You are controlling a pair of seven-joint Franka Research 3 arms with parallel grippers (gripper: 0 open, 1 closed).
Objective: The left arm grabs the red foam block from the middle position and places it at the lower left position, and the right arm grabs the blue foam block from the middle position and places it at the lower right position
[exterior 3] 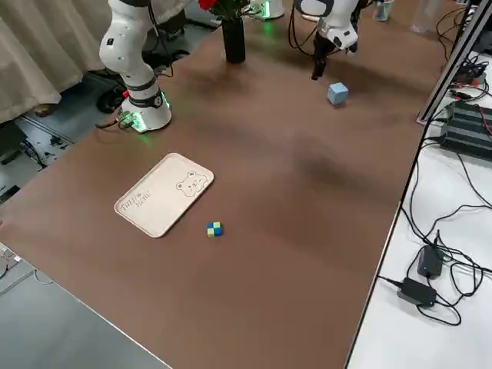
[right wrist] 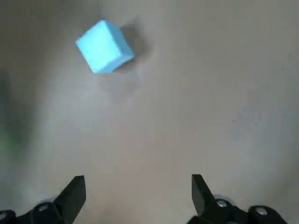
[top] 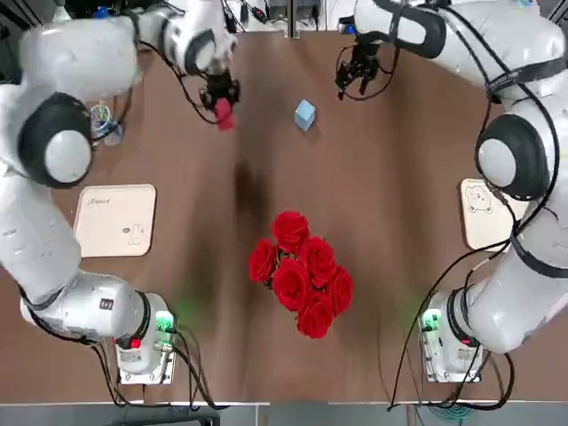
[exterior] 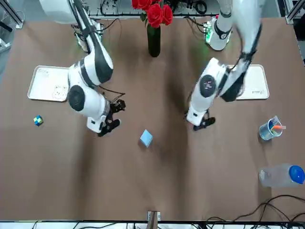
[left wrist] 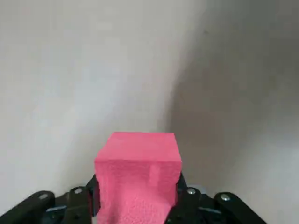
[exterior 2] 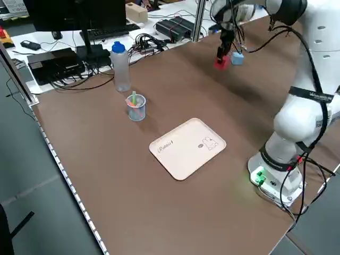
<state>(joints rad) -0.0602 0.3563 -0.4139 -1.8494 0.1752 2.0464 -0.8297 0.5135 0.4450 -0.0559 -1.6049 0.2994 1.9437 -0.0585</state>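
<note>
The cream tray [top: 115, 220] with round corners sits near the left arm's base. Farther out, the left gripper [top: 222, 111] squeezes the soft red foam block [top: 224, 114] above the bare brown table. It should carry it gently to the tray. Beyond, the right gripper [top: 358, 78] hangs wide apart beside the blue foam block [top: 304, 114].

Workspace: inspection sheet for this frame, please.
Surface: brown table, bare in the middle.
Job's things: red foam block held; blue foam block on the table; rabbit tray and bear-face tray hold nothing.
Clutter: roses, multicoloured cube, cup, bottle.
End effectors: left end effector shut on the red block; right end effector open beside the blue block.
Cables: bundles beyond the far edge.
Surroundings: keyboard, electronics.
</note>
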